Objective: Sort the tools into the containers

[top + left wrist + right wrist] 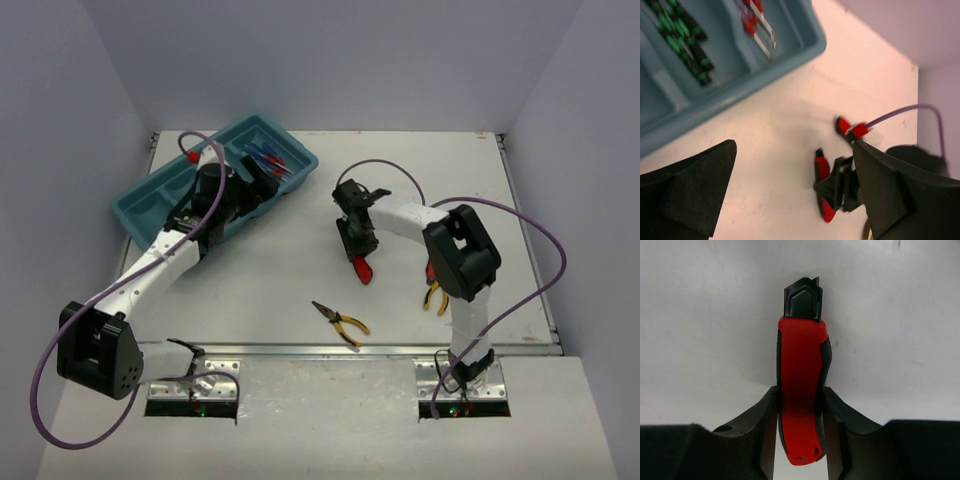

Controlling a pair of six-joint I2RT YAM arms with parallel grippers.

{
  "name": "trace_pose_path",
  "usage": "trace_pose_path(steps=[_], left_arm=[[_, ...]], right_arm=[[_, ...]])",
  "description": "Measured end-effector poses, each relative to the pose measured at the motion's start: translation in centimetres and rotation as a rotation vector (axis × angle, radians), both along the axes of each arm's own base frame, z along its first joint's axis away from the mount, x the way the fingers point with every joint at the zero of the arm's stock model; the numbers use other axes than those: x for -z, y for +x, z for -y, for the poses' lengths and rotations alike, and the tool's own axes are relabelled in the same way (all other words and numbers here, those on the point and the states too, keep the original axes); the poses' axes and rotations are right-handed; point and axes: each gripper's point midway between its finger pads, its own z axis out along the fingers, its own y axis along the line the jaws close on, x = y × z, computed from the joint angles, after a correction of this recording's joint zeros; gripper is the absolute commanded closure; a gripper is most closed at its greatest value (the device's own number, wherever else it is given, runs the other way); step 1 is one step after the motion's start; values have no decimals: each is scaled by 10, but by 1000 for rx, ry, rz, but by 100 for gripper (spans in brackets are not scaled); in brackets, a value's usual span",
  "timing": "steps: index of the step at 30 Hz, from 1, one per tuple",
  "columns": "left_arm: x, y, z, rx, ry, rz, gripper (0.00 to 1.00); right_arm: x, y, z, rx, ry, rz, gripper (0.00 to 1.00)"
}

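Note:
The teal tray (135,207) lies at the far left; its wall also shows in the left wrist view (740,92). Blue screwdrivers with red collars (268,160) (758,26) lie in one compartment and green/black screwdrivers (685,45) in the one beside it. My left gripper (245,187) (795,200) is open and empty, above the tray's near rim. My right gripper (355,240) (800,412) is shut on a red and black utility knife over the table's middle. Both also show in the left wrist view.
Yellow-handled pliers (341,322) lie on the table near the front edge. A second yellow-handled pair (436,297) lies partly hidden behind the right arm. Purple cables loop over both arms.

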Motion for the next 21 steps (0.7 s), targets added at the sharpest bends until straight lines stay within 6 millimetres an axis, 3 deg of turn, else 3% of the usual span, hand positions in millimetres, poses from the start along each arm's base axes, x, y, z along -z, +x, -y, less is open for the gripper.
trace_pose_path(steps=[3, 6, 8, 10, 12, 14, 16, 21], left_arm=[[53, -24, 24, 115, -91, -63, 0], [83, -47, 50, 223, -187, -100, 0], [78, -57, 75, 312, -250, -74, 3], [58, -63, 101, 401, -296, -8, 6], [33, -69, 126, 481, -330, 68, 12], [14, -76, 148, 552, -352, 120, 18], [0, -79, 164, 603, -369, 156, 31], [-8, -77, 177, 639, -395, 177, 52]], right_arm=[[-14, -26, 3, -27, 94, 24, 100], [-56, -51, -5, -74, 267, 100, 100], [-96, -52, -22, -117, 408, 182, 100], [-130, -47, -40, -161, 531, 262, 100], [-150, -45, -52, -186, 607, 300, 100], [-157, -46, -59, -199, 653, 298, 100], [-159, -50, -62, -195, 676, 280, 100], [-161, -49, -60, -154, 688, 269, 100]])
